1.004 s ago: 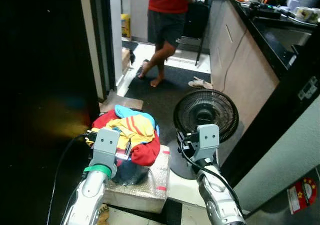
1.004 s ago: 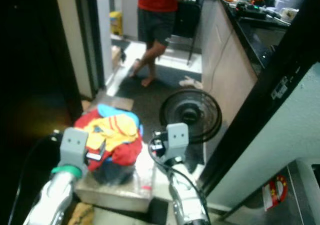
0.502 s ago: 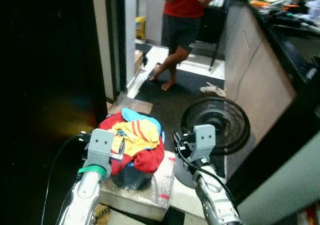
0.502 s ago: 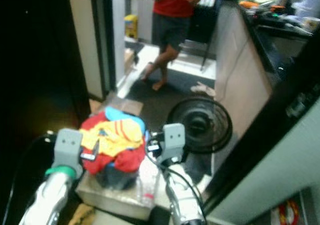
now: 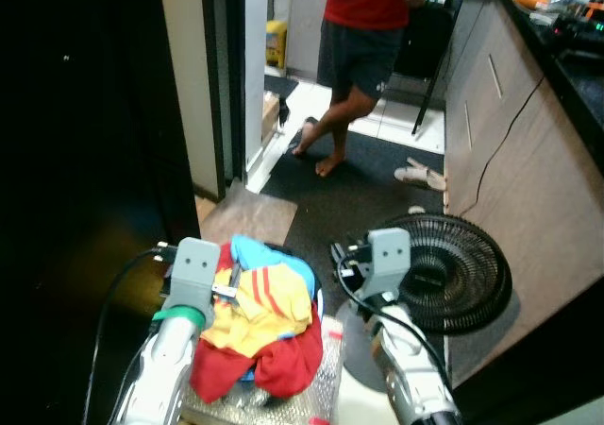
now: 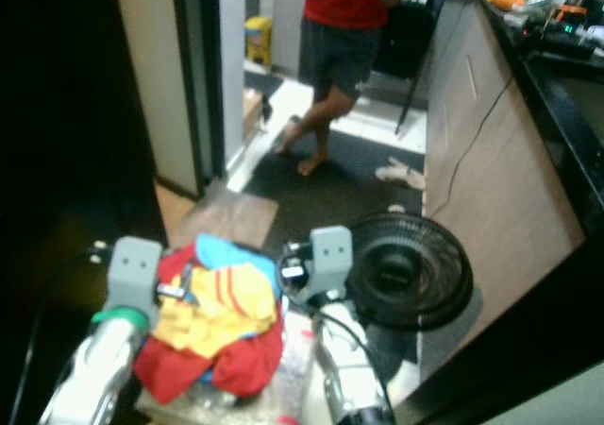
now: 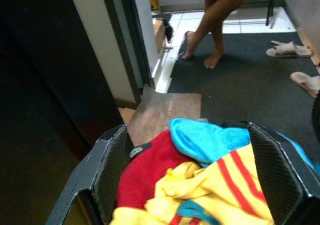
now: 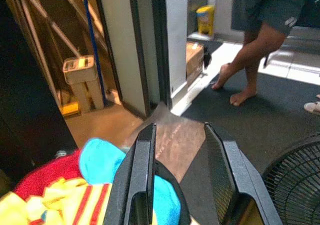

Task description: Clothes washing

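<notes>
Laundry pile sat heaped in a dark basket between the two hands, on a wrapped box near the robot's feet. Left hand: fingers spread wide either side of the heap, not pinching cloth, seemingly straddling the basket. Right hand: fingers parted, with the basket's dark rim between them; whether they gripped the rim, cannot tell.

Judgement: the load was resting on the box, not being carried. To carry it well, keep both hands level and moving together so the basket does not tip; the red cloth drooped over the near edge and could slip out or snag.

Orientation: the heap had no clear long axis, a rounded mound. The blue piece lay at the far side, the yellow striped piece on top, red underneath and spilling near.

Outward: a floor fan stood just right of the basket. A cardboard sheet lay on the floor beyond. Farther off, a person stood barefoot on a dark mat, slippers to the right, a cabinet-fronted counter along the right.
</notes>
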Motion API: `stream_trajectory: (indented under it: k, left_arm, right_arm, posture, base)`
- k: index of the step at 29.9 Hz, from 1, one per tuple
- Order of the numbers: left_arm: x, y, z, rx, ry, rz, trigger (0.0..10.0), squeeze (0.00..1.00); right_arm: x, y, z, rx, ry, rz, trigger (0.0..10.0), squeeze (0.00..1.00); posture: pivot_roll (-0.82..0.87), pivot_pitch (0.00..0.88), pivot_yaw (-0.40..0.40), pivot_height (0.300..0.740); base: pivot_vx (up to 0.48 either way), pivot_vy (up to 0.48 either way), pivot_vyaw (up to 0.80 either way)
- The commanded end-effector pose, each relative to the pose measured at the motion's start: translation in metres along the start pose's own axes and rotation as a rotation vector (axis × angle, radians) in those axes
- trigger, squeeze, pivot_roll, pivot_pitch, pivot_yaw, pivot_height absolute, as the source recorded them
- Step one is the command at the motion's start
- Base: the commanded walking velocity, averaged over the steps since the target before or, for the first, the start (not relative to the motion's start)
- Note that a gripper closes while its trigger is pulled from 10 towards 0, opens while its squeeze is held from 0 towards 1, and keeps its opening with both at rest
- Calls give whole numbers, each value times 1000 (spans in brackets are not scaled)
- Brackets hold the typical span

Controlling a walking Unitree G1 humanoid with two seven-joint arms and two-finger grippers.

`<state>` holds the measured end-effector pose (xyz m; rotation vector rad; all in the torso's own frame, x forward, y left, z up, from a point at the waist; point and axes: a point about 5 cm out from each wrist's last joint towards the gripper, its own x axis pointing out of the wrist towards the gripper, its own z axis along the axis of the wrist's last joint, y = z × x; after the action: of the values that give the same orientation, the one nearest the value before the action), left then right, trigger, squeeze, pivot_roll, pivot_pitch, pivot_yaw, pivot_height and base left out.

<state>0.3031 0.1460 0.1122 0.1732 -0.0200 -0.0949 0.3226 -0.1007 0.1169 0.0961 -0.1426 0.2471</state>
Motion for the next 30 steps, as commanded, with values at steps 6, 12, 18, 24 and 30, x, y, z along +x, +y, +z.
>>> stream_trajectory:
  k: [6, 12, 18, 24, 30]
  left_arm:
    - [-5, 0, -10, -2, 46, -1, 10000, 0]
    - [-6, -3, -13, 4, 56, -22, 10000, 0]
    - [-10, -8, -19, 17, 75, -58, 10000, 0]
    - [-11, -10, -21, 25, 79, -70, 10000, 0]
    - [-11, -10, -20, 28, 74, -71, 10000, 0]
  right_arm:
    - [-3, 2, -6, 13, 20, 6, 10000, 0]
    - [-4, 3, -7, 13, 23, 12, 10000, 0]
    - [-5, 3, -8, 15, 26, 9, 10000, 0]
    - [-7, 2, -9, 16, 31, 4, 10000, 0]
    - [-8, 2, -9, 14, 29, 3, 10000, 0]
  posture:
    - [72, 31, -19, 740]
    - [73, 34, -17, 740]
    - [67, 39, -14, 740]
    - [66, 40, -13, 740]
    - [61, 46, -15, 740]
  base:
    - [0, 0, 0]
    - [0, 0, 0]
    - [0, 0, 0]
    - [0, 0, 0]
    - [0, 0, 0]
